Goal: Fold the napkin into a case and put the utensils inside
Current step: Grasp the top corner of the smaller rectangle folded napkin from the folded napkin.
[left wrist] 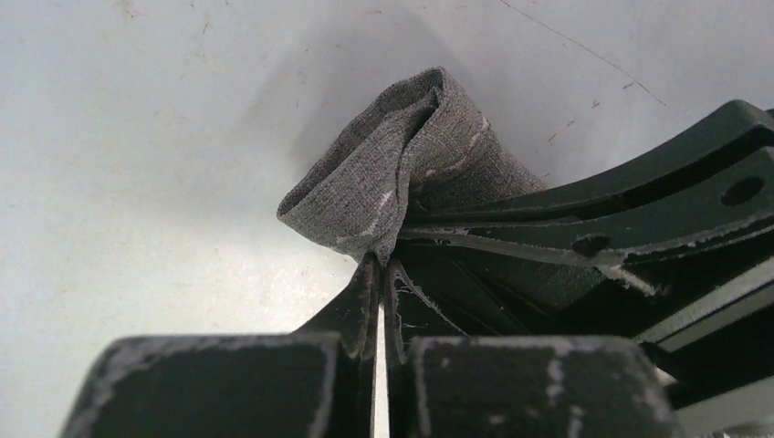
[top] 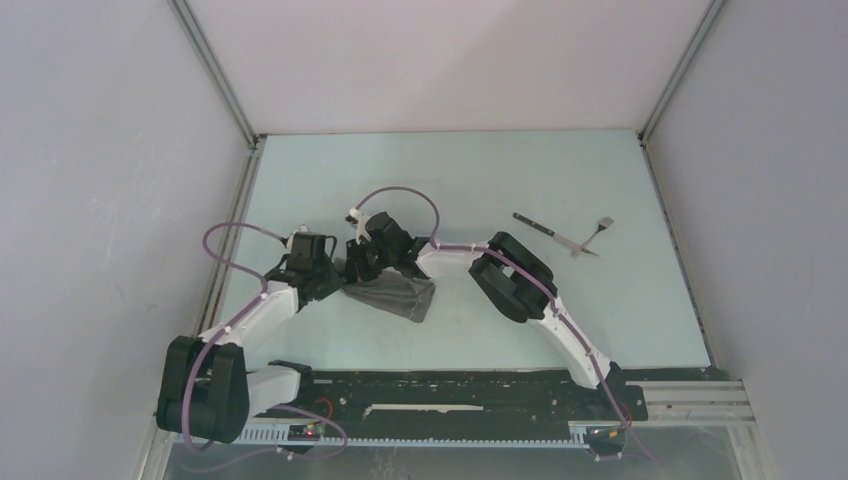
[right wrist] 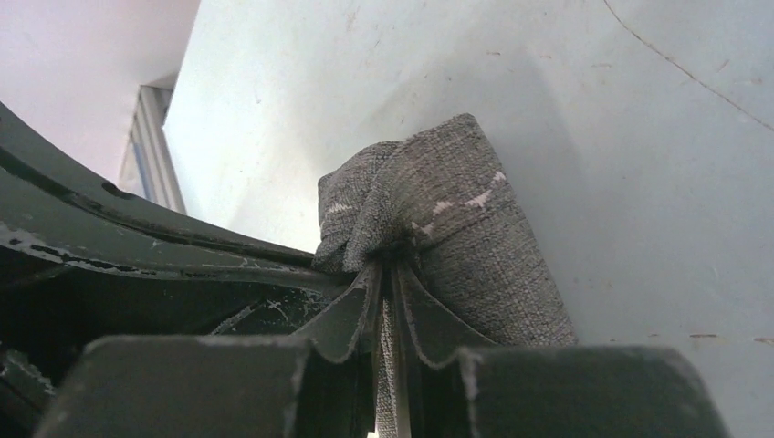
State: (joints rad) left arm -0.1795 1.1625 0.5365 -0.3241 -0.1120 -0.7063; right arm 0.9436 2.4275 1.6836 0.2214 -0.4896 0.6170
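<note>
Pinching, left side: the left fingers (left wrist: 372,274) are clenched, tips pressed together on a gathered edge of the napkin (left wrist: 429,155), low in the middle of the left wrist view.
Pinching, right side: the right fingers (right wrist: 374,283) are clamped on the same cloth, and a strip of grey weave runs down between them in the right wrist view.
Napkin: grey woven cloth with pale stitch lines, bunched into a rounded hump above each pair of fingers. In the overhead view it lies as a crumpled dark wedge left of centre on the table (top: 500,180), with both wrists crowded at its upper left end. It is not folded into a flat pouch.
Spacing of the arms: the two sets of fingers grip just beside each other — the other arm's dark frame fills one side of each wrist view.
Knife (top: 535,225): right of centre in the overhead frame, dark handle toward the upper left, thin blade slanting to the lower right.
Fork (top: 598,232): just beside the knife and crossing its blade — head toward the upper right.
Cutlery and cloth: well apart, with neither piece touched by any fingers.
</note>
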